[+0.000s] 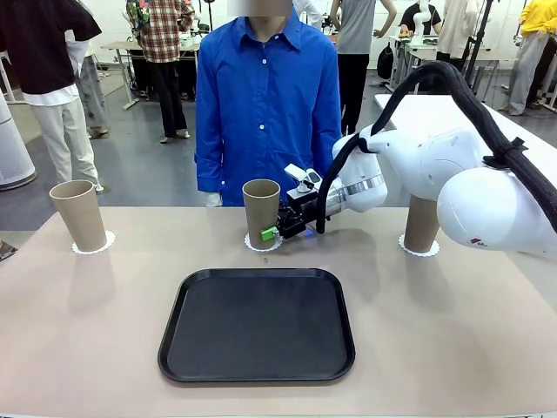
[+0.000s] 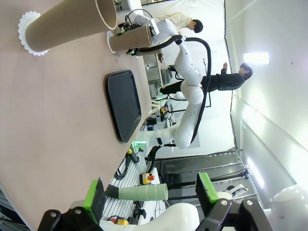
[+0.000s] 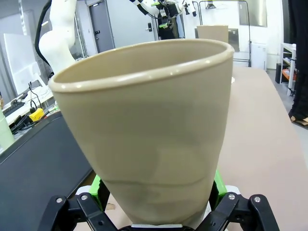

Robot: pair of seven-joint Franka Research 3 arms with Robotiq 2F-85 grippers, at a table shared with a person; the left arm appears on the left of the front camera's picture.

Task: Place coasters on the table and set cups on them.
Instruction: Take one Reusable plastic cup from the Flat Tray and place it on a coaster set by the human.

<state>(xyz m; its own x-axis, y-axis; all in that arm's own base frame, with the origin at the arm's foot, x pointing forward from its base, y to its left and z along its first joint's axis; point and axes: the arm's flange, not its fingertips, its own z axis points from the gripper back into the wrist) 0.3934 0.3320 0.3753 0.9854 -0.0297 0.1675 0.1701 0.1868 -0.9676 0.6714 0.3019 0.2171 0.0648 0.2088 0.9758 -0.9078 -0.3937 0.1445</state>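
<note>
Three cups are found upright on the tabletop point(image 1: 87, 348), each on a coaster: left cup point(image 1: 78, 214), middle cup point(image 1: 261, 213) on the middle coaster point(image 1: 252, 245), right cup point(image 1: 421, 224). The right pincer point(image 1: 275, 229) is spread around the middle cup's base, pads just beside its wall. The left pincer point(image 2: 151, 192) is spread, holding nothing. A black tray point(image 1: 258, 325) lies nearer.
</note>
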